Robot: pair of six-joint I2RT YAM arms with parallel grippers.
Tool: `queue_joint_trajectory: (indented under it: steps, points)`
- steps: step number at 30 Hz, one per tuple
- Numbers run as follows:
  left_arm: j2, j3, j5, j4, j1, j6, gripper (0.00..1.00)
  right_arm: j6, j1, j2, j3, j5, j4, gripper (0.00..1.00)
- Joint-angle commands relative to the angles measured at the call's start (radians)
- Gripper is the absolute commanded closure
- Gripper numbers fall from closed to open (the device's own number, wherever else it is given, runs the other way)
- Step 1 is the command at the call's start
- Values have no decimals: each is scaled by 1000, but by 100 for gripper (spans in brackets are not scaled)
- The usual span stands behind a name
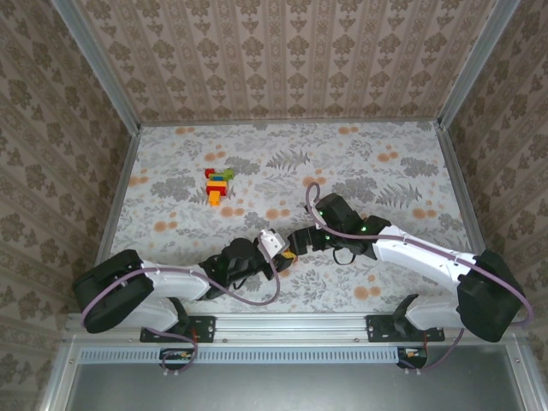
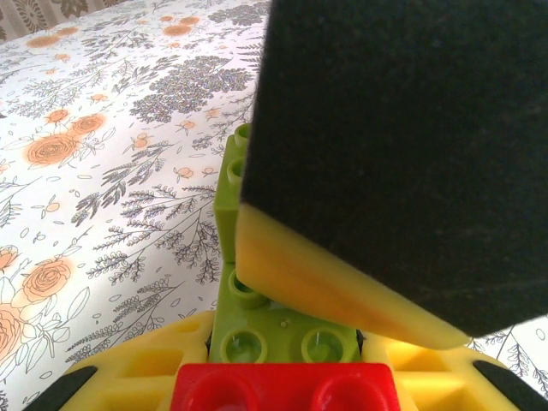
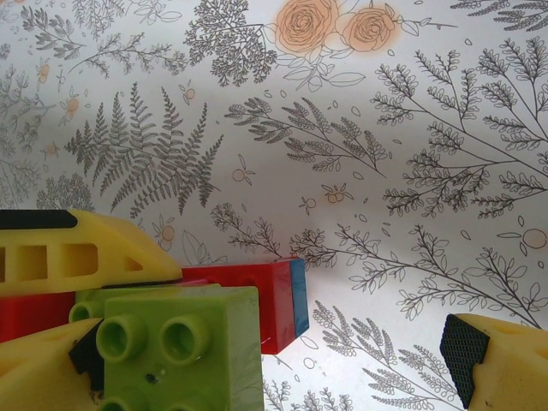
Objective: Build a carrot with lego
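My left gripper is shut on a small lego stack: a green brick with a red brick against it, held between its yellow fingers. In the right wrist view the same stack shows the green brick, the red brick and a thin blue brick. My right gripper is open around the stack, one black-padded finger lying over the green brick. Both grippers meet near the table's front middle, left and right.
A loose pile of lego in red, orange, green and blue lies on the floral table at the back left. Metal rails and patterned walls close the table in on three sides.
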Motion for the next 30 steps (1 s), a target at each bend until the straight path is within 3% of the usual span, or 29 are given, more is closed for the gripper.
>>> queue_joint_trajectory:
  steps: [1, 16, 30]
  points:
    - [-8, -17, -5, -4, -9, -13, 74, -14, -4, 11, 31, -5, 11, 0]
    - [1, -3, -13, -10, -9, -11, 58, -35, 0, 30, 54, 21, -10, 0]
    - [12, 19, -11, -23, -8, -4, 55, -48, 2, 46, 63, 45, -38, 0]
